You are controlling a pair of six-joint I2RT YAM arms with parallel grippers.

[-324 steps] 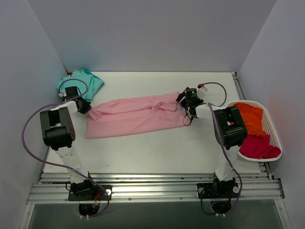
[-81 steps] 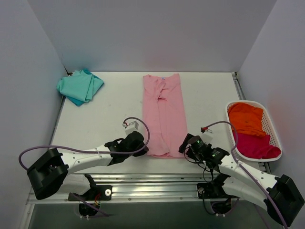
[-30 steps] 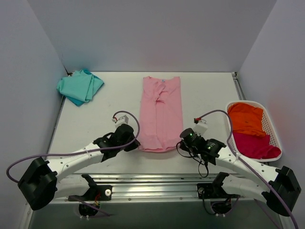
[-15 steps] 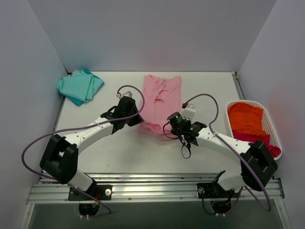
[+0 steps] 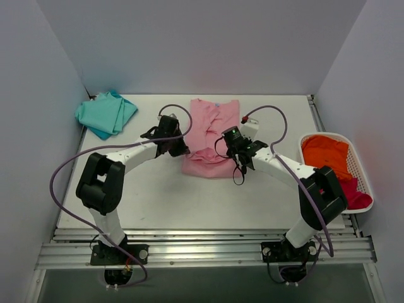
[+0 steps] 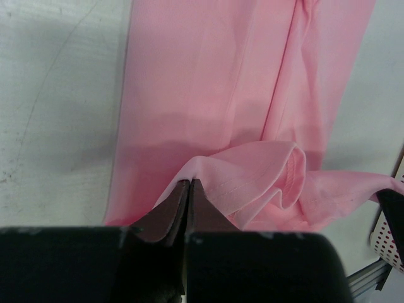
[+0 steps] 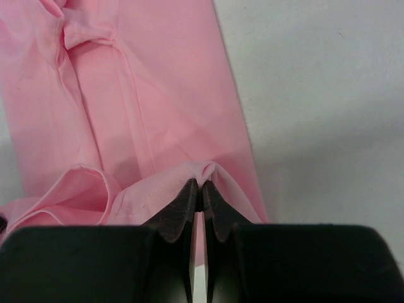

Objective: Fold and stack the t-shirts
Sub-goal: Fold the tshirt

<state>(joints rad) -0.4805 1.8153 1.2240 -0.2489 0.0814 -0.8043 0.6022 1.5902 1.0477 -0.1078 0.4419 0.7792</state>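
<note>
A light pink t-shirt (image 5: 216, 120) lies as a long narrow strip in the middle of the table, collar at the far end. Its near end is lifted and doubled back over the rest. My left gripper (image 5: 179, 147) is shut on the left corner of that hem, and the left wrist view shows the pink cloth (image 6: 208, 95) pinched at my left gripper's (image 6: 189, 184) tips. My right gripper (image 5: 228, 144) is shut on the right corner; its tips (image 7: 201, 187) pinch a small pleat of the pink shirt (image 7: 158, 95). A teal t-shirt (image 5: 107, 114) lies folded at the far left corner.
A white basket (image 5: 364, 178) stands at the right edge of the table, holding an orange t-shirt (image 5: 328, 155) and a magenta t-shirt (image 5: 357, 196). Grey walls close in the far side and both flanks. A metal rail runs along the near edge.
Both grippers have travelled from near the table's front edge toward the far end, carrying the pink shirt's hem. The strip now looks shorter, with its near part folded over.
</note>
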